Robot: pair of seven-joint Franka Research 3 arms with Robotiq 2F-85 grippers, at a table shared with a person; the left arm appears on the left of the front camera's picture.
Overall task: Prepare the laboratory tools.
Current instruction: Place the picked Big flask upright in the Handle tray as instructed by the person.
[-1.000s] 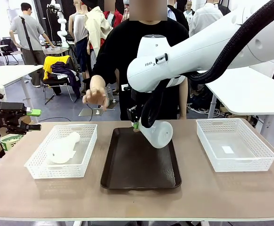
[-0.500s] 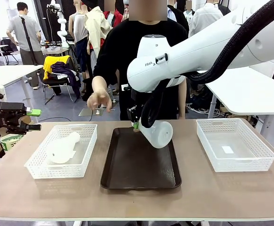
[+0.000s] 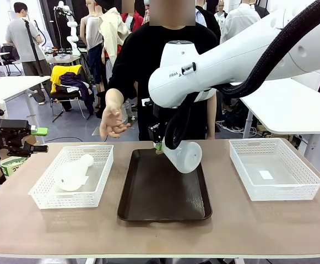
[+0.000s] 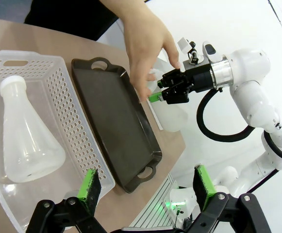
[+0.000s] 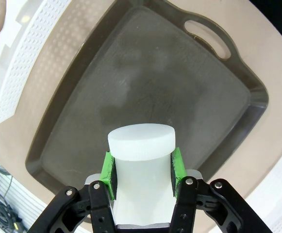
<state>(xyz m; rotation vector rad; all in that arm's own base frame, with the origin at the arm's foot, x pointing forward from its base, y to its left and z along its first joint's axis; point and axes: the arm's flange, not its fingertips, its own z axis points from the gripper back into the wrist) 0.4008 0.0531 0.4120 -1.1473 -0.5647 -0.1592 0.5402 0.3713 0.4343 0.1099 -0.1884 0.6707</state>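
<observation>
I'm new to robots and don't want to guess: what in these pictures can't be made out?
- Front view: the right gripper is mostly hidden behind its own arm and cable.
- Front view: whether the held flask touches the tray.
- Left wrist view: the person's hand partly covers that flask's neck.
- Right wrist view: the flask's wide base, behind its neck and the gripper.
- Front view: the white patch in the right basket, too small to identify.

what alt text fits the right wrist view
The right gripper clamps a white flask by its neck, above a dark tray. A white basket shows at the upper left.
</observation>
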